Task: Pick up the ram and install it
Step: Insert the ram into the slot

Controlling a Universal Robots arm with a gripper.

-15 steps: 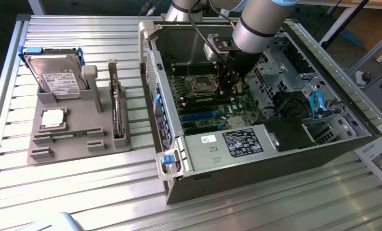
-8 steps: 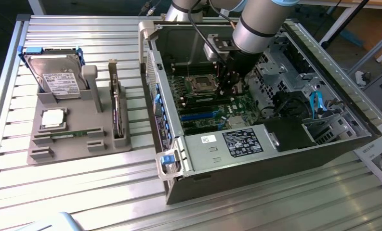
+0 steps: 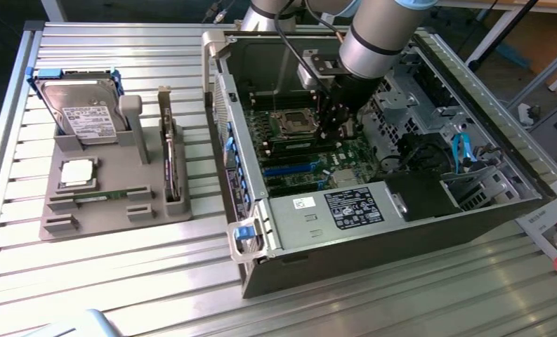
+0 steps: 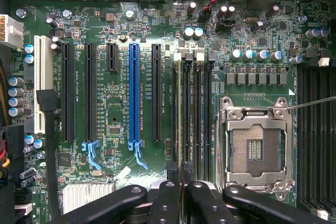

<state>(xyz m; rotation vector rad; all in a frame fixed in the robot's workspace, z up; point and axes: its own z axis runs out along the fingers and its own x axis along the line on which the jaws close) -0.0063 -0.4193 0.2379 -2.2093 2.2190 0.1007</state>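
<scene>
One arm is reaching down into the open computer case in the exterior view, with the gripper hanging low over the motherboard near its middle; from this angle the jaws cannot be read. In the wrist view the gripper is showing its dark fingers pinched close together on the ram. The ram is appearing edge-on as a thin pale line running along the bank of memory slots, between a long black expansion slot and the processor socket. The stick seems to be lying parallel to its slot, though whether it is already touching the slot cannot be told. Doing this step well is a matter of holding the stick upright and in line with a single slot, so its lower edge is meeting the groove along the whole length at once. The white latches at the slot ends ought to be standing open, and the push should be going straight down, evenly, without tilting toward the neighbouring slots.
</scene>
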